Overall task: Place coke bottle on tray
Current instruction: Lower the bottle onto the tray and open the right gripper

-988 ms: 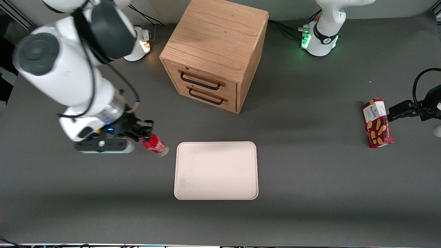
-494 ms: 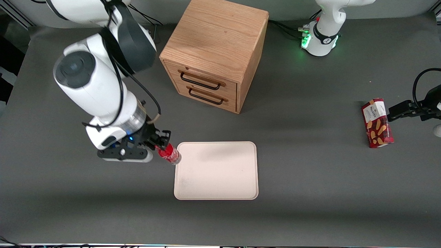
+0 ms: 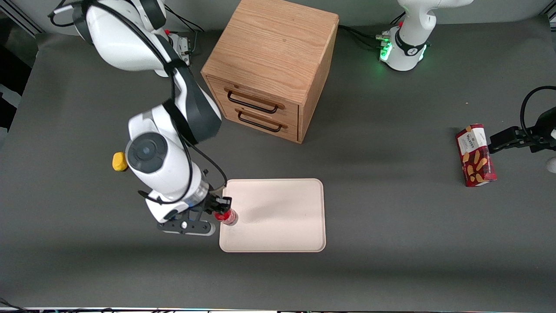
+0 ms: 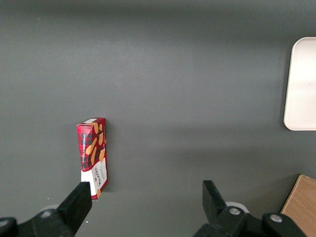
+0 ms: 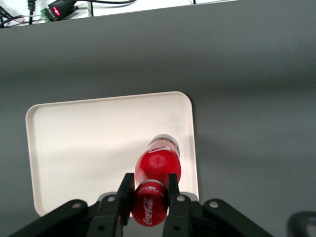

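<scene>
The small red coke bottle (image 3: 227, 217) (image 5: 157, 168) hangs by its red cap in my right gripper (image 3: 220, 211) (image 5: 149, 190), which is shut on it. Its clear base points down at the pale cream-pink tray (image 3: 278, 226) (image 5: 84, 143). The bottle is just inside the tray's edge toward the working arm's end, above the tray floor; I cannot tell whether the base touches it. The black fingers (image 5: 126, 190) press the cap from both sides.
A wooden two-drawer cabinet (image 3: 271, 65) stands farther from the front camera than the tray. A yellow object (image 3: 119, 161) lies beside my arm. A red biscuit box (image 3: 475, 155) (image 4: 94, 155) lies toward the parked arm's end.
My gripper has carried the bottle from the bare table sideways and nearer the front camera, to just over the tray's edge. The yellow object has come into sight.
</scene>
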